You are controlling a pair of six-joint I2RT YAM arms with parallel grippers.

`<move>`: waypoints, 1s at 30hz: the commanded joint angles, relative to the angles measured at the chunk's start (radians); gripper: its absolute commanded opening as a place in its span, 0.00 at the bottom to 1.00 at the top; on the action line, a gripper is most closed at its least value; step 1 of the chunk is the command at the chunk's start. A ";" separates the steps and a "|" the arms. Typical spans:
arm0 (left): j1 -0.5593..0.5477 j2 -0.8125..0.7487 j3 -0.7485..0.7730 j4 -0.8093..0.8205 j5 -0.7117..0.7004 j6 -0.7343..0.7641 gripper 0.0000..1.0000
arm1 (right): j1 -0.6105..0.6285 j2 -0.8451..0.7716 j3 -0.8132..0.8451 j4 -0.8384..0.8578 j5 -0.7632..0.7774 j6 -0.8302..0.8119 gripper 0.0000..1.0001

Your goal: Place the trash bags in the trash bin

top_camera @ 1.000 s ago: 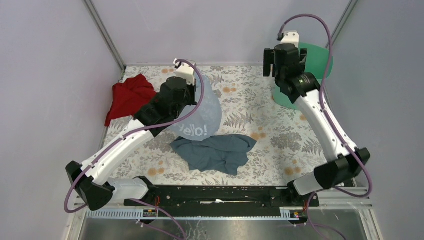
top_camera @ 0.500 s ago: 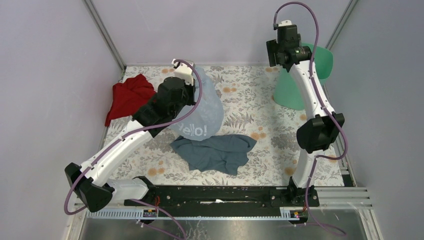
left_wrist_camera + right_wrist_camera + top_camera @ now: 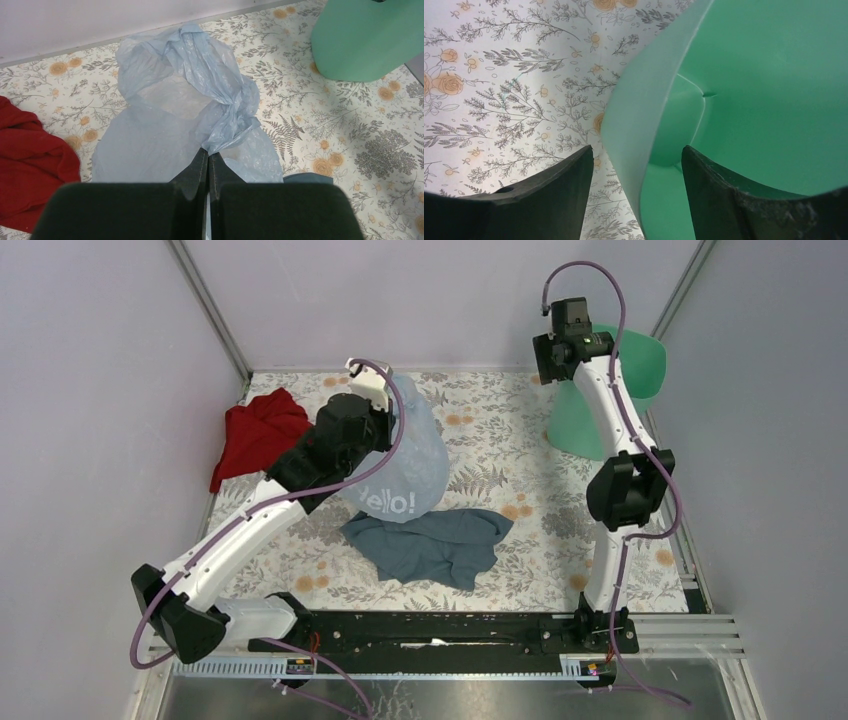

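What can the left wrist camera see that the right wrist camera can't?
Only the left wrist camera shows the crinkly blue trash bag, pinched in the shut left claw, and the red cloth. Only the right wrist camera shows the inside of the green trash bin, with the open right claw straddling its rim, one finger inside and one outside. Both show the bin and the flowery table cover.

free: table [image 3: 500,430] between bag [image 3: 420,460] and bin [image 3: 650,365], probably | obstacles: grey cloth [image 3: 430,545] near, red cloth [image 3: 255,435] left
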 commanded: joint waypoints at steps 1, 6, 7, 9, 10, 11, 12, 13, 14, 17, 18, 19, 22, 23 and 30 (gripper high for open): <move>0.008 0.028 0.016 0.046 0.047 -0.021 0.00 | 0.001 0.048 0.048 -0.036 -0.023 0.023 0.70; 0.015 0.064 0.021 0.041 0.091 -0.018 0.00 | 0.001 0.075 0.074 -0.068 -0.048 0.037 0.51; 0.014 0.068 0.020 0.039 0.083 -0.016 0.00 | 0.001 0.071 0.080 -0.080 -0.060 0.046 0.44; 0.017 0.067 0.017 0.031 0.074 -0.014 0.00 | 0.001 0.054 0.071 -0.085 -0.074 0.071 0.32; 0.017 0.061 0.013 0.035 0.066 -0.013 0.00 | 0.001 0.043 0.056 -0.087 -0.087 0.082 0.29; 0.018 0.057 0.003 0.043 0.063 -0.009 0.00 | 0.001 0.030 0.046 -0.089 -0.110 0.091 0.28; 0.018 0.051 -0.001 0.046 0.059 -0.006 0.00 | 0.002 0.018 0.033 -0.094 -0.136 0.100 0.27; 0.017 0.046 -0.004 0.047 0.055 -0.004 0.00 | 0.004 0.006 0.023 -0.099 -0.155 0.108 0.26; 0.018 0.045 -0.008 0.050 0.054 -0.002 0.00 | 0.004 -0.004 0.014 -0.110 -0.169 0.120 0.24; 0.017 0.043 -0.007 0.052 0.061 -0.003 0.00 | 0.017 -0.033 0.003 -0.150 -0.214 0.146 0.19; 0.017 0.040 -0.009 0.053 0.068 -0.003 0.00 | 0.025 -0.048 -0.004 -0.163 -0.222 0.149 0.18; 0.017 0.039 -0.009 0.053 0.076 -0.004 0.00 | 0.037 -0.062 -0.013 -0.166 -0.226 0.154 0.18; 0.017 0.035 -0.007 0.051 0.099 -0.006 0.00 | 0.066 -0.101 -0.058 -0.162 -0.238 0.168 0.15; 0.017 0.030 -0.008 0.052 0.104 -0.006 0.00 | 0.073 -0.111 -0.072 -0.160 -0.242 0.173 0.11; 0.018 0.024 -0.013 0.058 0.117 -0.010 0.00 | 0.143 -0.142 -0.081 -0.215 -0.219 0.189 0.00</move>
